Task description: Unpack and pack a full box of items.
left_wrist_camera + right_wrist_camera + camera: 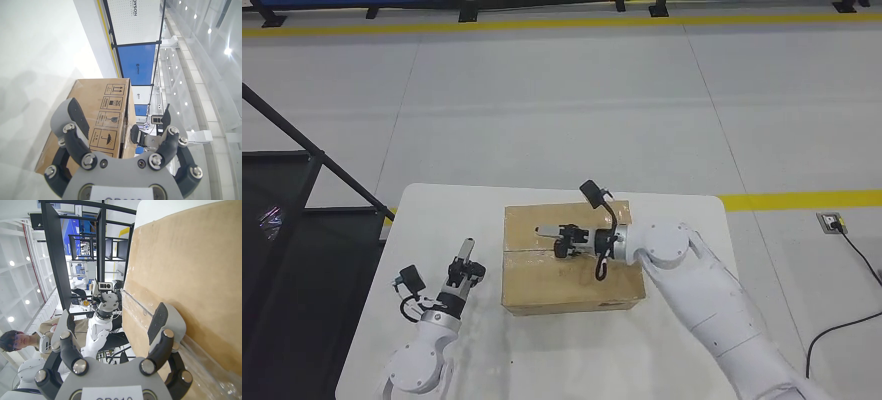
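Box closed, right tool on top

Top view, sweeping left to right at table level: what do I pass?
First the left end effector → cardboard box → floor socket. The right end effector is above the box's top, so it has no place of its own in the order.
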`<action>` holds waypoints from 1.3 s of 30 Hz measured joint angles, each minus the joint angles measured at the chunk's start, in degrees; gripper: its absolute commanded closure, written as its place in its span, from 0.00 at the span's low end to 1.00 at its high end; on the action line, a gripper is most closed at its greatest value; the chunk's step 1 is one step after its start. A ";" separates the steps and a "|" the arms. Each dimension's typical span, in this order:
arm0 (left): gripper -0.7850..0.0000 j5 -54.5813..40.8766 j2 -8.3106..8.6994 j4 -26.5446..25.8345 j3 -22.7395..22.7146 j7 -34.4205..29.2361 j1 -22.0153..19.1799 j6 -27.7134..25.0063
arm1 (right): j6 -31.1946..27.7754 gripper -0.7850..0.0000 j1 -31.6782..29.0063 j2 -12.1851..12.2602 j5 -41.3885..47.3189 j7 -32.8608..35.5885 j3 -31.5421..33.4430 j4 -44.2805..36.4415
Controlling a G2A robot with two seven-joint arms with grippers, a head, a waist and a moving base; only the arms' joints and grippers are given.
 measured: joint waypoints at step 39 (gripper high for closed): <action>0.00 -0.14 0.08 1.40 0.37 -0.60 -2.98 1.51 | 15.99 0.00 -12.11 7.57 -10.41 -0.70 17.58 -16.90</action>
